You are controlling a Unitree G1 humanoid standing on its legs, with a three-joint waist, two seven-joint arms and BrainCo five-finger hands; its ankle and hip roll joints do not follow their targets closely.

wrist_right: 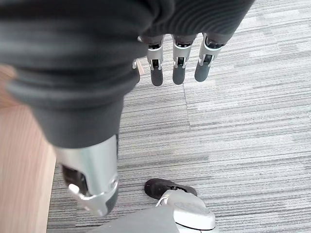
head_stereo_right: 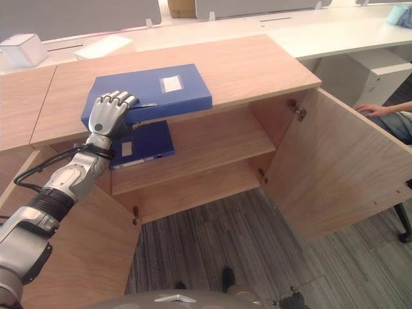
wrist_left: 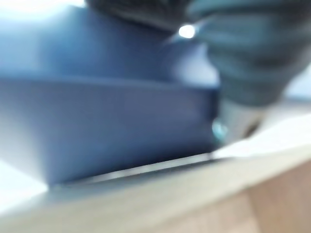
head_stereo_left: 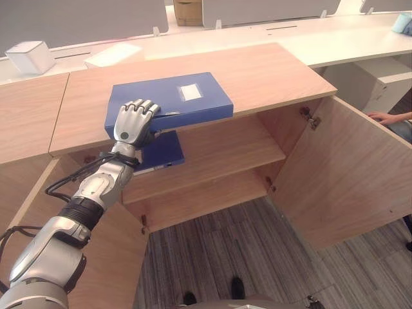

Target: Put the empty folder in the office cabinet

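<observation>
The left hand has its fingers curled over the big blue box folder (on the wooden cabinet top); the right hand hangs with straight fingers.

Left arm stretched forward and up, left hand with fingers curled over a folder edge, right hand hanging, fingers straight, relaxed.

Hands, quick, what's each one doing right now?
Left hand: shut on the folder on the cabinet top.
Right hand: open, empty.
</observation>
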